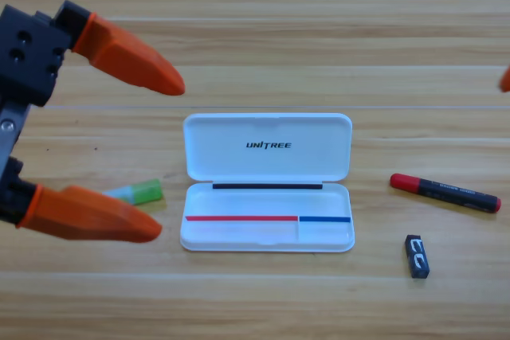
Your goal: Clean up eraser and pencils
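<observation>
While partly hidden behind the lower jaw, green stick (137,192) just beside wide-open left gripper (163,157).

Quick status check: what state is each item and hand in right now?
White case: lid open, nothing stowed in it.
Green stick: on the table, left of case.
Red-capped pen: on the table, right of case.
Eraser: on the table, below the pen.
Left hand: open.
Right hand: at right edge.

Bright, even light from above.
The table (263,37) shows no glare; the white case (268,182) casts a thin soft shadow, and the large left gripper (147,153) looks slightly soft-edged.
</observation>
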Motion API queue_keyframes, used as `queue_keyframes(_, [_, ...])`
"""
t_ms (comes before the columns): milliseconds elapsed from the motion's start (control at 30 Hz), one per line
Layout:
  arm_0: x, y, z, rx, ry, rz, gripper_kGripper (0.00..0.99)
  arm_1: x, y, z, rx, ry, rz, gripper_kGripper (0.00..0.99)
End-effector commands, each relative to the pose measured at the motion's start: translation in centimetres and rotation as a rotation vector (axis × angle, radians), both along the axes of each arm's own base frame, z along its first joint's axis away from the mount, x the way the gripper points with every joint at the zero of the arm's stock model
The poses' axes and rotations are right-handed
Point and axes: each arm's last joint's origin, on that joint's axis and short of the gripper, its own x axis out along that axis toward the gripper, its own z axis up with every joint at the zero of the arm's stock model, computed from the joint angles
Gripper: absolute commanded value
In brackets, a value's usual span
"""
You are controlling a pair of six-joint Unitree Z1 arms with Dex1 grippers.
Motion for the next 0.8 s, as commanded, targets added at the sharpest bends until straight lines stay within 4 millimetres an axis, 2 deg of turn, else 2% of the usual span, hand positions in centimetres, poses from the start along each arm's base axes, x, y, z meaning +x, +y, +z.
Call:
queue_keyframes(33, [0.3, -0.7, -0.9, 0.04, 0.006, 0.031, 0.989, 0.5, -1.0, -3.8, -0.233, -0.01, -0.037, 0.982])
queue_keyframes(133, [0.7, -0.6, -0.7, 0.054, -0.023, 0.129, 0.989, 2.8, 0.2, -5.8, -0.366, 0.072, -0.086, 0.982])
queue_keyframes(233, [1.3, -0.3, -0.3, 0.071, -0.076, 0.245, 0.989, 4.8, 1.2, -7.3, -0.455, 0.169, -0.233, 0.98])
queue_keyframes(400, [3.0, -0.6, -0.8, 0.178, -0.194, 0.427, 0.99, 7.3, 3.4, -9.4, -0.512, 0.3, -0.416, 0.979])
queue_keyframes(567, [6.5, -1.8, -4.0, 0.447, -0.333, 0.615, 0.988, 9.2, 5.3, -10.8, -0.544, 0.376, -0.646, 0.977])
queue_keyframes(667, [7.6, -1.8, -6.9, 0.59, -0.364, 0.595, 0.988, 10.2, 6.0, -12.0, -0.559, 0.38, -0.794, 0.979])
queue_keyframes(800, [8.0, -2.4, -9.1, 0.626, -0.317, 0.545, 0.908, 11.4, 6.9, -13.8, -0.581, 0.385, -0.906, 0.979])
